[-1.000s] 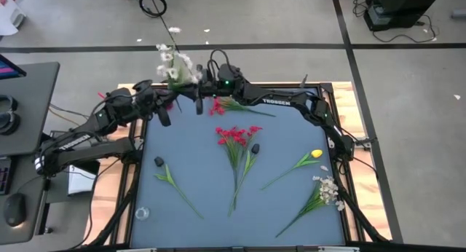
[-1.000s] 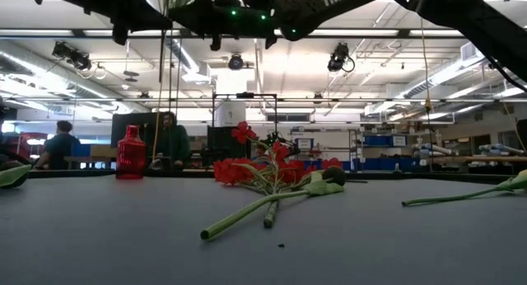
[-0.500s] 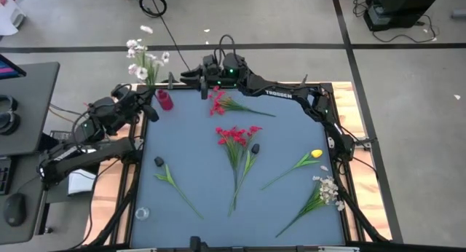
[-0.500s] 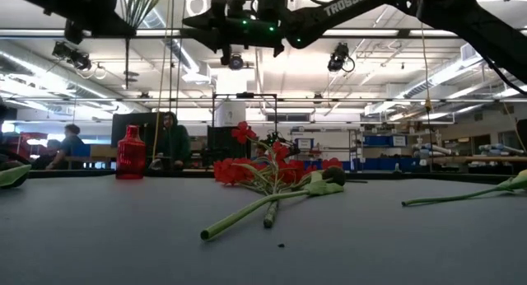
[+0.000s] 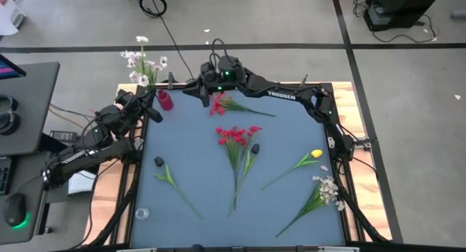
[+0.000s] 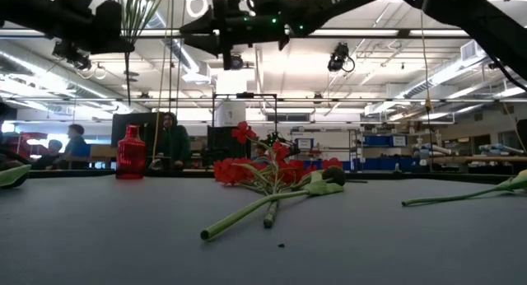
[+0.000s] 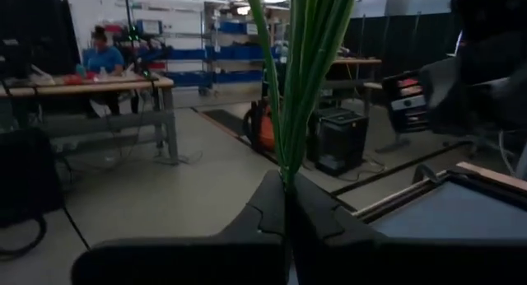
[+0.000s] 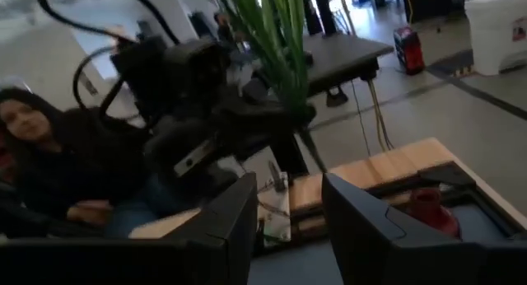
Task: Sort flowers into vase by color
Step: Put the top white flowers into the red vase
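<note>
Left pincer (image 5: 143, 100) clamped on white sprig (image 5: 143, 63) stems, upright, table's 10 o'clock corner. Right pincer (image 5: 191, 87) empty, parted, 12 o'clock, seemingly level.

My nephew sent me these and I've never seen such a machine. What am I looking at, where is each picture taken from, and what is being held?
It is a robot with two dark arms at a blue table, each ending in a two-finger claw. One camera looks straight down, one sits at table-top height, and one rides on each wrist.

The left claw, beyond the table's far left corner, is shut on a white flower sprig; its wrist camera shows the green stems pinched between the fingers. The right claw stands open nearby, holding nothing.

On the table lie red flowers, a yellow flower, another white sprig and a small red vase.
</note>
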